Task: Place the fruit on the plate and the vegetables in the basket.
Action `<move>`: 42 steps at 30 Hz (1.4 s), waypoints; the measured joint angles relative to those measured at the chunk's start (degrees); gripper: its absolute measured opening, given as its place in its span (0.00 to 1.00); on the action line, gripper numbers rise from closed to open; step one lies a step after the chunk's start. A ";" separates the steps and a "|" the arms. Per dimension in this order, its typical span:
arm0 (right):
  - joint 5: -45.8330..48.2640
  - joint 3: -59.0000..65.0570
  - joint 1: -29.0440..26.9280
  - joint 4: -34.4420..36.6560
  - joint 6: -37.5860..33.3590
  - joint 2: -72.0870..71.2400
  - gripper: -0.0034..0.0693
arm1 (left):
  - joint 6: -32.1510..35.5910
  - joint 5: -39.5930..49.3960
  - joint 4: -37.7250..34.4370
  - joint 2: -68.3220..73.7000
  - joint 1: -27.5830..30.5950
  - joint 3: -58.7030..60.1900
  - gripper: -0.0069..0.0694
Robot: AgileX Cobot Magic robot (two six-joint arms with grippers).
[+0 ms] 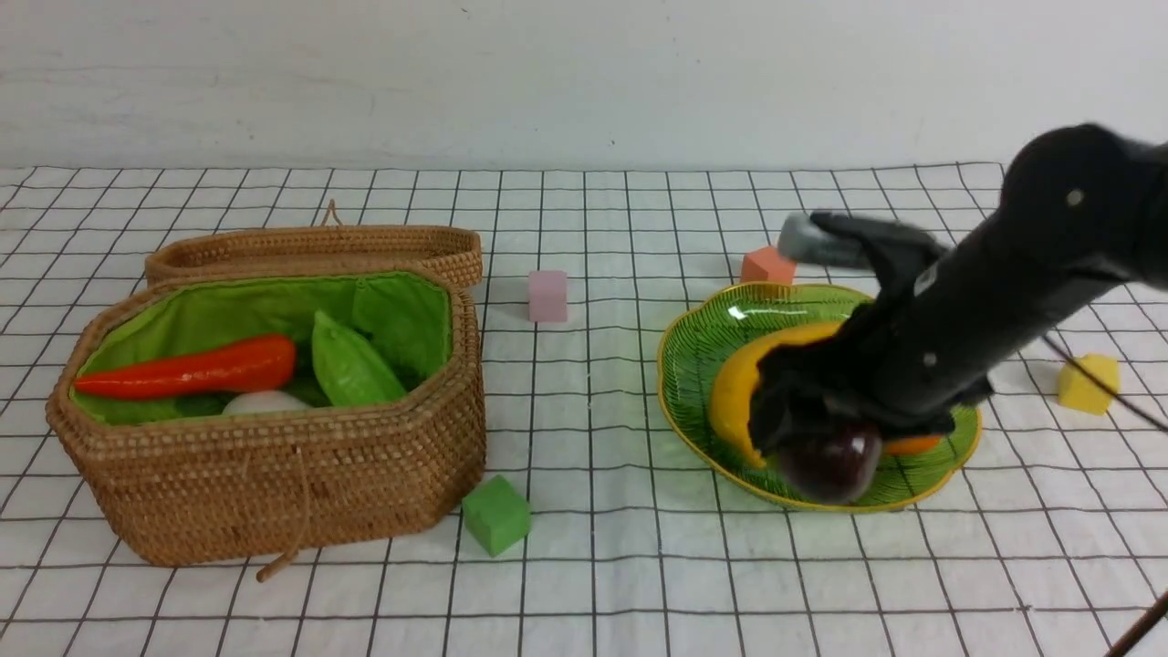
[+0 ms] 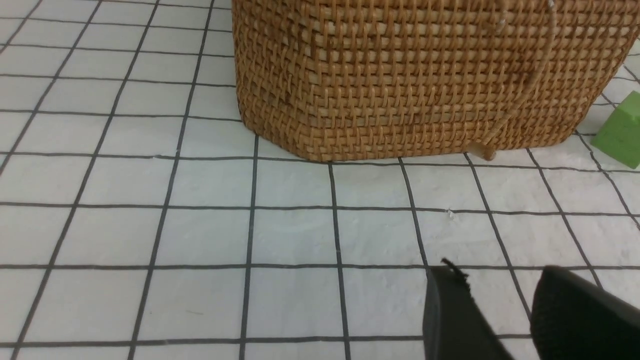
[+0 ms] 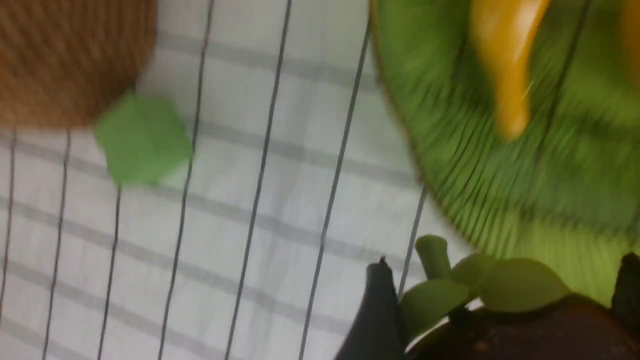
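Note:
My right gripper (image 1: 812,429) is shut on the dark purple mangosteen (image 1: 835,465) and holds it over the near edge of the green plate (image 1: 703,347). In the right wrist view its green cap (image 3: 500,285) shows between the fingers. The yellow banana (image 1: 739,383) and the orange mango (image 1: 912,444) lie on the plate. Inside the wicker basket (image 1: 274,484) lie the red chili pepper, the bright green ridged vegetable (image 1: 351,365) and the white radish (image 1: 265,401). My left gripper (image 2: 495,272) is open and empty, low over the cloth in front of the basket (image 2: 400,75).
The basket's lid (image 1: 310,251) leans behind it. Foam cubes sit on the checked cloth: green (image 1: 495,514) by the basket's near corner, pink (image 1: 547,295) in the middle, orange (image 1: 766,266) behind the plate, yellow (image 1: 1088,383) at the right.

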 joint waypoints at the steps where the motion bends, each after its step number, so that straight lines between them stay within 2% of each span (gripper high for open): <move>1: -4.55 -0.72 -1.24 -1.22 -0.02 -0.06 0.82 | 0.00 0.00 0.00 0.00 0.00 0.00 0.40; 2: -5.36 -0.80 -1.62 -1.83 -0.02 -0.06 0.82 | 0.00 0.00 0.00 0.00 0.00 0.00 0.40; 4: -13.08 -1.19 -3.42 -4.76 0.05 0.97 0.82 | 0.00 0.00 0.00 0.00 0.00 0.00 0.40; 7: -17.79 -1.20 -4.73 -5.42 1.05 4.93 0.82 | 0.00 0.00 0.00 0.00 0.00 0.00 0.40; 15: -15.13 -1.20 -1.96 -5.80 0.84 10.79 0.83 | 0.00 0.00 0.00 0.00 0.00 0.00 0.40; 17: -14.24 -1.20 -1.45 -6.13 0.84 10.54 0.93 | 0.00 0.00 0.00 0.00 0.00 0.00 0.40; 19: -13.35 -1.20 -1.54 -6.58 0.84 9.77 0.97 | 0.00 0.00 0.00 0.00 0.00 0.00 0.40; 24: -9.20 -1.20 -2.47 -7.97 1.09 6.20 0.96 | 0.00 0.00 0.00 0.00 0.00 0.00 0.40; 26: -4.61 -1.20 -3.96 -9.13 1.29 2.12 0.90 | 0.00 0.00 0.00 0.00 0.00 0.00 0.40; 27: -4.16 -1.20 -4.06 -9.18 1.29 1.73 0.90 | 0.00 0.00 0.00 0.00 0.00 0.00 0.40; 30: 5.96 -1.20 -5.22 -10.01 1.29 -7.55 0.71 | 0.00 0.00 0.00 0.00 0.00 0.00 0.40; 31: 5.96 -1.20 -5.22 -9.97 1.29 -7.55 0.70 | 0.00 0.00 0.00 0.00 0.00 0.00 0.40; 33: 14.21 -1.20 -5.24 -10.28 1.64 -15.96 0.50 | 0.00 0.00 0.00 0.00 0.00 0.00 0.40; 35: 19.20 -0.99 -5.24 -10.28 2.80 -21.48 0.34 | 0.00 0.00 0.00 0.00 0.00 0.00 0.40; 37: 21.34 -0.40 -5.24 -10.28 3.68 -24.58 0.25 | 0.00 0.00 0.00 0.00 0.00 0.00 0.40; 38: 23.41 1.62 -5.24 -10.58 4.97 -29.04 0.12 | 0.00 0.00 0.00 0.00 0.00 0.00 0.40; 39: 24.50 4.38 -5.24 -11.19 6.23 -33.60 0.06 | 0.00 0.00 0.00 0.00 0.00 0.00 0.40; 42: 23.48 11.19 -5.24 -13.24 7.91 -42.09 0.04 | 0.00 0.00 0.00 0.00 0.00 0.00 0.40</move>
